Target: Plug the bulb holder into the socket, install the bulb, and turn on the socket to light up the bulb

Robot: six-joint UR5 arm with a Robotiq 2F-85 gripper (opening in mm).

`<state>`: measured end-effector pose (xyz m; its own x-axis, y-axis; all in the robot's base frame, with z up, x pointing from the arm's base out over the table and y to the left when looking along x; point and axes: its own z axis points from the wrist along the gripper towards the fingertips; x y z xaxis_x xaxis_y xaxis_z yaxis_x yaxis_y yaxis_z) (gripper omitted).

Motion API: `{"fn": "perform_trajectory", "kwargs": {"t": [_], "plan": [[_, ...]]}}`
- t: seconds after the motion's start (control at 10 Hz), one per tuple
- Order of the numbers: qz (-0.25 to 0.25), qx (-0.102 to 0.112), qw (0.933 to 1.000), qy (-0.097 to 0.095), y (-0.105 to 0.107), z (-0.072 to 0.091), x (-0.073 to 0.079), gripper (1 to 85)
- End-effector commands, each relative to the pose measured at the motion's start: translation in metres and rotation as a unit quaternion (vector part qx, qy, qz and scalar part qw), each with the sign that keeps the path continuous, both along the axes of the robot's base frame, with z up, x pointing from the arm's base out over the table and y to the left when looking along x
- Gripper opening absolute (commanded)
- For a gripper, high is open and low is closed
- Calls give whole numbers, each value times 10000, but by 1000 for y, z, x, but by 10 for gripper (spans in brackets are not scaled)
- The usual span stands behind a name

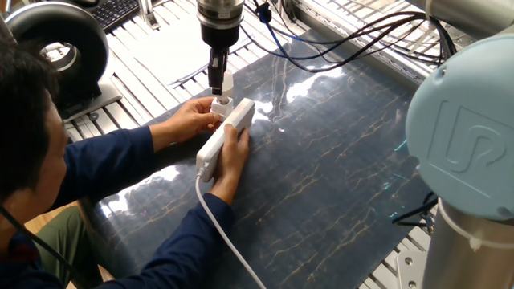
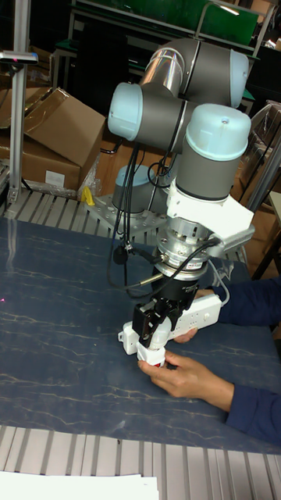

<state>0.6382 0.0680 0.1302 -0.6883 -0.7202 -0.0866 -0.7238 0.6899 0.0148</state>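
The socket (image 1: 227, 135) is held above the dark marbled table, its white cable (image 1: 221, 233) running toward the near edge. The bulb holder (image 1: 222, 105) sits plugged in at the strip's far end. A person's hands (image 1: 191, 119) steady the holder and the strip. My gripper (image 1: 218, 79) hangs straight above, shut on the bulb (image 1: 227, 82), whose base meets the holder's opening. In the tall fixed view the gripper (image 2: 154, 326) clamps the bulb (image 2: 157, 336) over the holder (image 2: 152, 358), with the socket (image 2: 200, 310) behind and a hand (image 2: 187, 376) beside the holder.
Black cables (image 1: 345, 44) loop across the table's far side. My arm's large pale-blue joint (image 1: 470, 136) fills the right foreground. The person (image 1: 32, 136) sits at the left. A black round device (image 1: 60, 40) stands at the far left. Cardboard boxes (image 2: 55, 133) lie behind the table.
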Motion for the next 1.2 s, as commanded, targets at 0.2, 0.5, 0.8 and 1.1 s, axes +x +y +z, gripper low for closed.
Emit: {"fn": "perform_trajectory", "kwargs": {"t": [0.2, 0.5, 0.8, 1.1], "plan": [[1179, 117, 9925, -293, 14, 1, 3, 620], [1714, 197, 9842, -392, 22, -2, 1, 620], [2035, 142, 9785, -299, 17, -2, -9, 620], [2197, 48, 9752, -264, 3, 2, -11, 620]]}}
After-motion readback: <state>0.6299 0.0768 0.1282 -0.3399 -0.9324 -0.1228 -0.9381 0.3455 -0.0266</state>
